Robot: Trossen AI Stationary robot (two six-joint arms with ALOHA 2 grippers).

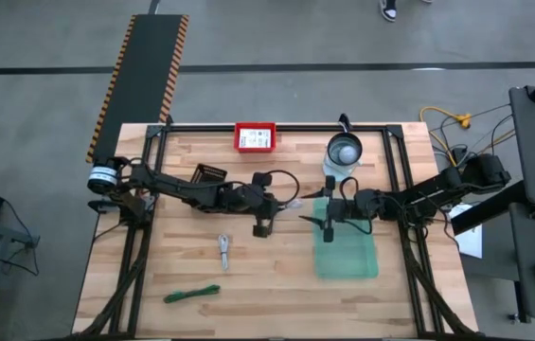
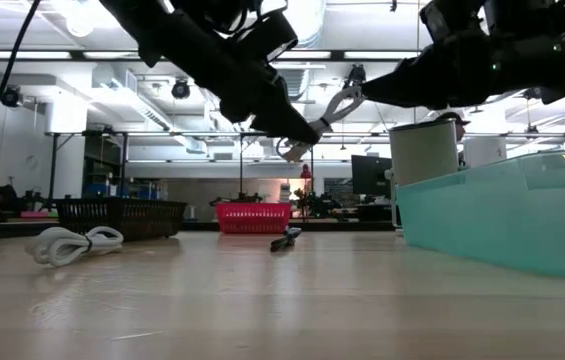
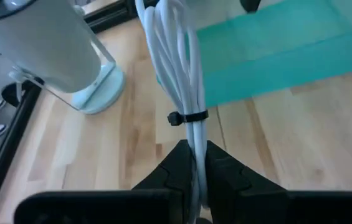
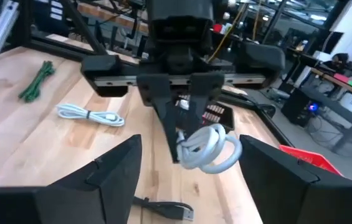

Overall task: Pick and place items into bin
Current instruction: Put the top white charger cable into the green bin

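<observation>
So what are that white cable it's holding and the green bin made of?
The white cable, held by the left gripper, looks like smooth, slightly glossy plastic-coated cord, bundled in loops by a thin black tie. The green bin seems to be translucent plastic: light passes through its walls and its surface looks smooth. The table looks like pale wood, with visible plank grain.

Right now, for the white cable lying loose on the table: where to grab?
Take the white cable at mid-bundle, from straight above, closing across its narrow width: it lies flat and elongated, bare wood either side. The left tool is shut on another coil.
</observation>
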